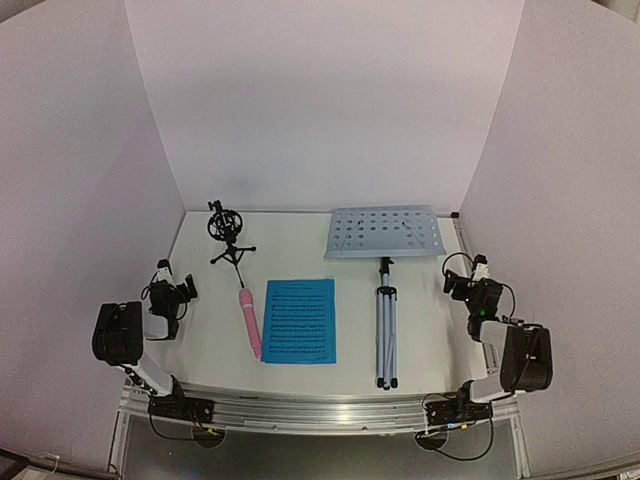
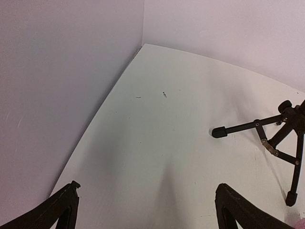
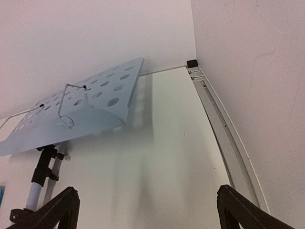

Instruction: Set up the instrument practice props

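The pale-blue perforated music stand point(image 1: 385, 232) lies flat on the table with its silver tripod point(image 1: 386, 325) folded and pointing toward me; its desk also shows in the right wrist view point(image 3: 81, 107). Bright blue sheet music point(image 1: 300, 320) lies mid-table. The slim pink microphone point(image 1: 249, 322) lies left of it. The small black tripod mic holder point(image 1: 229, 235) stands upright at the back left; its legs show in the left wrist view point(image 2: 276, 138). My left gripper point(image 1: 184, 288) is open and empty at the left. My right gripper point(image 1: 458, 282) is open and empty at the right.
White walls enclose the table on three sides. A metal rail point(image 3: 224, 129) runs along the table's right edge, with another rail point(image 1: 320, 405) along the near edge between the arm bases.
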Motion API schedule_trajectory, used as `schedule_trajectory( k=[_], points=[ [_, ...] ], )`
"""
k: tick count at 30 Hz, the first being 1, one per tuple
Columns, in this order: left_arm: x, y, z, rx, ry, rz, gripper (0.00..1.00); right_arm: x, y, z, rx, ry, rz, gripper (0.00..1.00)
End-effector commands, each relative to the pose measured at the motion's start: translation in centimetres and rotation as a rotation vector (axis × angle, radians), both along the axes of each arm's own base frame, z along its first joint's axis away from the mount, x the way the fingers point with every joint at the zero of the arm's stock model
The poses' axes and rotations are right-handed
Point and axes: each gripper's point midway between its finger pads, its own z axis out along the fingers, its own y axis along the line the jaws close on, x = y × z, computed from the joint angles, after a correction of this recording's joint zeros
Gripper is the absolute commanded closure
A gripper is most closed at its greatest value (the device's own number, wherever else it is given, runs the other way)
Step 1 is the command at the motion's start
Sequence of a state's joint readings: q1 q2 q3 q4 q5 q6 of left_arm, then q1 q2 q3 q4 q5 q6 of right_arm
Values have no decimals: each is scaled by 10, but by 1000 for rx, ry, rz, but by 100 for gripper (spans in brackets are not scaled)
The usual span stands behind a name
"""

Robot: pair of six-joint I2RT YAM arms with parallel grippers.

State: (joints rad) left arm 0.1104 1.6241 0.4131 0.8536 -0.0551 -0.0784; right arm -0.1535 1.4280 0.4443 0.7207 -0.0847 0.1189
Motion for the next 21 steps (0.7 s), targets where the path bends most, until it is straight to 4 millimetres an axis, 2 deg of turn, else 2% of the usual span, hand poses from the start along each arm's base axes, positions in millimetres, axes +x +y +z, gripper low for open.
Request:
schedule_trajectory(
  k=[1, 3, 5, 7, 9, 11, 14, 17, 20, 21],
  points=[
    [13, -5, 34, 2, -22, -43, 0, -1, 8, 43, 42, 16, 26, 2],
    [15, -25, 48, -16, 47, -163, 0, -3, 14, 57, 74, 55, 50, 2],
    [18, -44, 77, -59, 27, -258, 0, -7, 21, 70, 109, 90, 69, 3],
    [14, -56, 104, -93, -27, -274, 0, -12, 29, 82, 135, 112, 89, 3],
    [4, -87, 126, -60, -79, -345, 0, -19, 41, 85, 152, 162, 103, 4],
    [-10, -120, 139, -13, -117, -414, 0, -23, 63, 94, 143, 213, 140, 6],
    [-37, -170, 152, 37, -146, -565, 0, -39, 109, 90, 103, 335, 215, 9],
    [-60, -205, 163, 42, -161, -653, 0, -56, 125, 79, 95, 443, 149, 11],
    [-77, -232, 168, 65, -176, -738, 0, -71, 143, 60, 88, 535, 77, 2],
    [-81, -242, 167, 83, -176, -771, 0, -73, 153, 53, 92, 569, 67, 2]
  ],
)
